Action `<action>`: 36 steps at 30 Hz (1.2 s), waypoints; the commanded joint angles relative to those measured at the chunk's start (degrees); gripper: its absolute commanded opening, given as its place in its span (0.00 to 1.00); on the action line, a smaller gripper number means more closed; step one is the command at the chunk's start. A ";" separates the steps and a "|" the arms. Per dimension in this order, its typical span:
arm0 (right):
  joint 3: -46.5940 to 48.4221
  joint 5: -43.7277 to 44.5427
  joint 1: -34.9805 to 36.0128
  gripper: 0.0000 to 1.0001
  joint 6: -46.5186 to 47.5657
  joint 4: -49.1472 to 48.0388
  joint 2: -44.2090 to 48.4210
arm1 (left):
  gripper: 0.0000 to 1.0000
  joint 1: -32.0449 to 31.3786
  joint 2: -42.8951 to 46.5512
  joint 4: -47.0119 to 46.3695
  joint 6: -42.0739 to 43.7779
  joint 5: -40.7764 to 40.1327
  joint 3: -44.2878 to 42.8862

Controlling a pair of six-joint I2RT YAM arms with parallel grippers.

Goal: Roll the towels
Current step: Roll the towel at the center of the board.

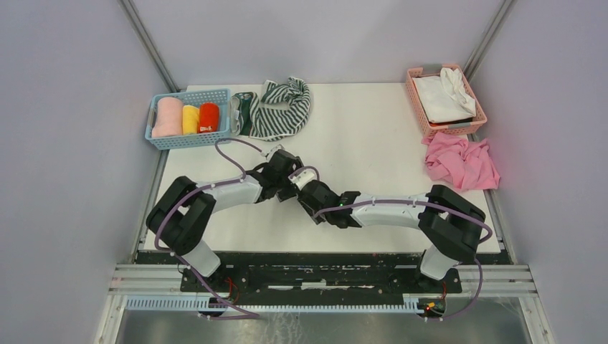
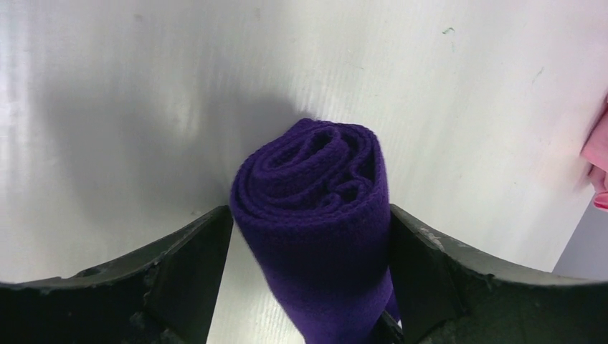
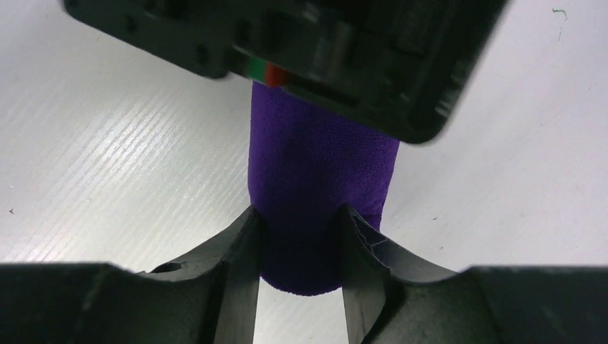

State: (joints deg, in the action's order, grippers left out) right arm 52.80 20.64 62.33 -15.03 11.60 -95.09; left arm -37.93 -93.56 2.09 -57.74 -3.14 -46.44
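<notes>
The deep-purple towel [image 2: 312, 193] is rolled into a tight cylinder; its spiral end faces the left wrist camera. My left gripper [image 2: 310, 222] is opening around the roll, one finger on each side. My right gripper [image 3: 297, 222] is shut on the roll's other end [image 3: 315, 165], just above the table. In the top view both grippers meet at mid-table, left [image 1: 285, 172] and right [image 1: 307, 188], and hide the purple roll. The green-and-white striped towel [image 1: 281, 107] lies crumpled at the back, left of centre, away from both grippers.
A blue basket [image 1: 188, 137] at the back left holds pink, yellow and red rolls. A pink basket [image 1: 419, 97] at the back right holds a white cloth [image 1: 444, 97]. A crumpled pink cloth [image 1: 462, 161] lies at the right edge; it also shows in the left wrist view [image 2: 599, 158].
</notes>
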 commanded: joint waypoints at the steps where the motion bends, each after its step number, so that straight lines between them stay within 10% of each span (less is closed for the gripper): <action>1: -2.79 -7.19 -1.33 0.45 -5.62 0.09 -1.09 | 0.87 3.10 4.15 8.63 0.94 -3.57 1.01; 14: -3.40 -22.84 -7.70 0.44 -13.75 -7.29 -1.99 | 0.92 4.90 28.00 -1.78 -10.74 1.30 18.82; 36: -4.94 -26.49 -10.47 0.45 -25.36 -16.17 -4.36 | 0.80 0.08 9.97 -29.16 -18.37 5.46 24.18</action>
State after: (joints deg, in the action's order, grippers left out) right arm 49.25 -4.75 52.16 -37.80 -6.02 -97.01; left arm -35.90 -80.86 -23.99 -74.08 3.01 -21.56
